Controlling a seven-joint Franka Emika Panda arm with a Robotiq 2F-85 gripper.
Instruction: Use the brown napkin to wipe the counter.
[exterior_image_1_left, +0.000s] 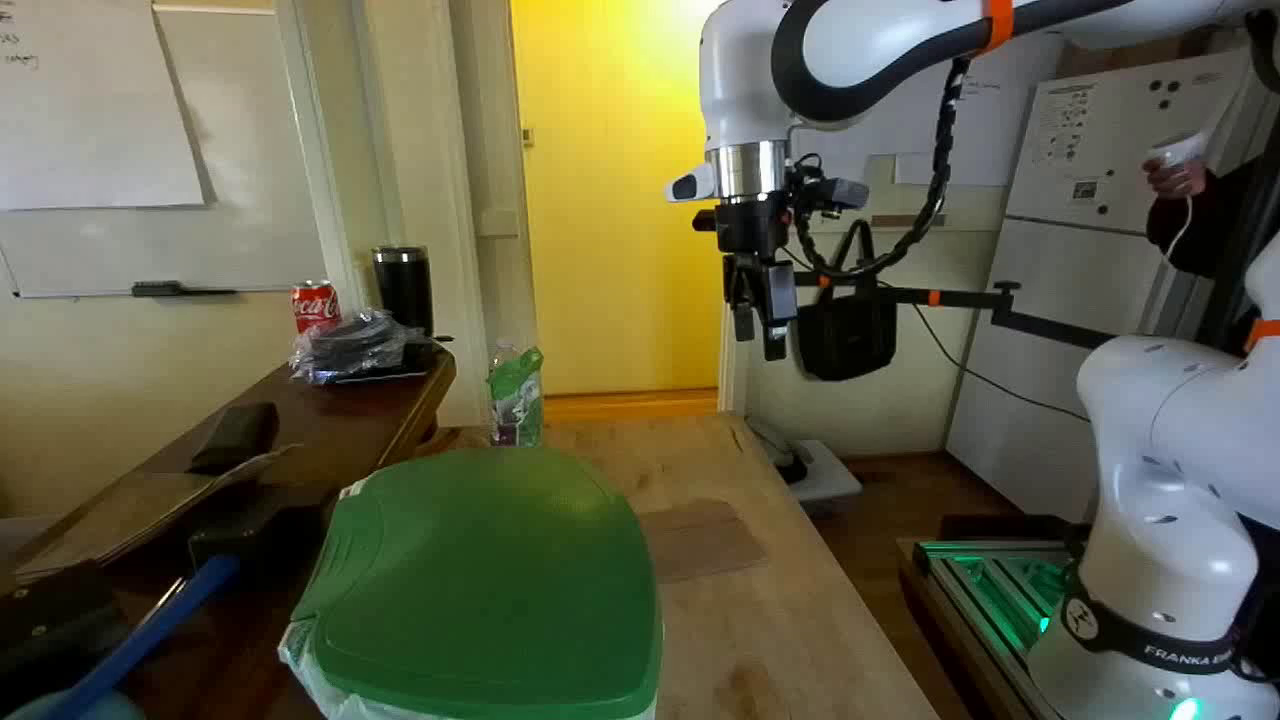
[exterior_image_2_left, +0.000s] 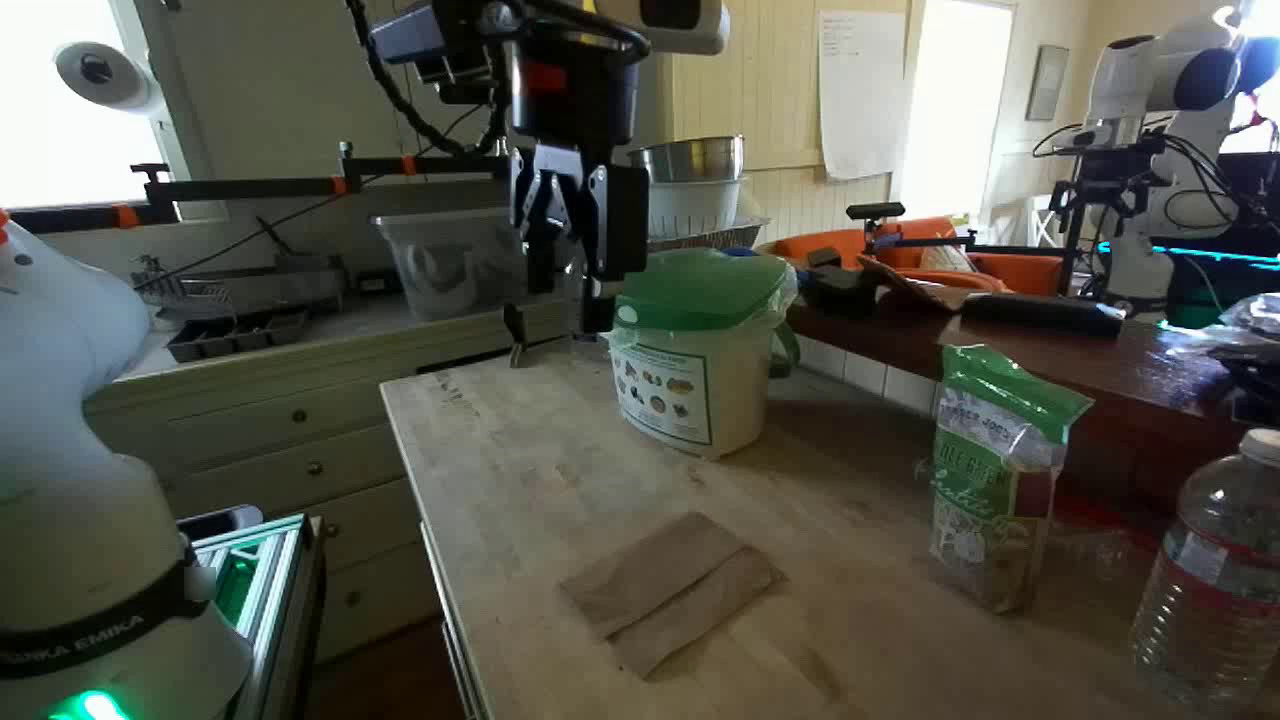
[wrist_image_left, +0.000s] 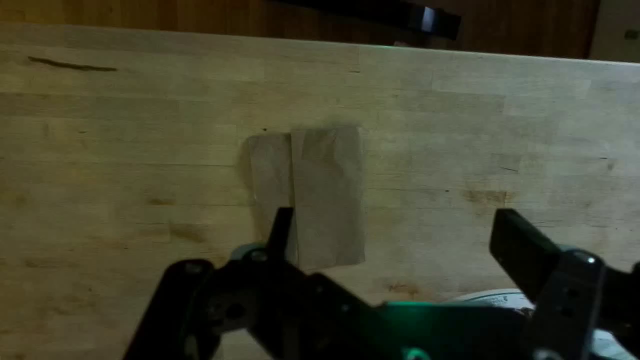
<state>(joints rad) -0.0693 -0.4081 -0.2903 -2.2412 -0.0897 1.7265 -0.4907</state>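
The brown napkin lies folded and flat on the wooden counter, in both exterior views (exterior_image_1_left: 705, 542) (exterior_image_2_left: 672, 592) and in the wrist view (wrist_image_left: 327, 195). The counter is a light-brown plank top with stains, in both exterior views (exterior_image_1_left: 790, 640) (exterior_image_2_left: 500, 470) and in the wrist view (wrist_image_left: 150, 125). My gripper (exterior_image_1_left: 760, 342) hangs high above the counter, pointing down, and touches nothing. Its fingers are spread and empty in the exterior view (exterior_image_2_left: 570, 297) and in the wrist view (wrist_image_left: 395, 211). In the wrist view, one finger covers part of the napkin's lower left edge.
A white bin with a green lid (exterior_image_1_left: 490, 580) (exterior_image_2_left: 690, 395) stands on the counter beside the dark desk (exterior_image_1_left: 335, 420). A green food bag (exterior_image_1_left: 517, 398) (exterior_image_2_left: 995, 490) and a clear plastic bottle (exterior_image_2_left: 1215, 580) stand near the desk side. A whitish container edge shows in the wrist view (wrist_image_left: 495, 298).
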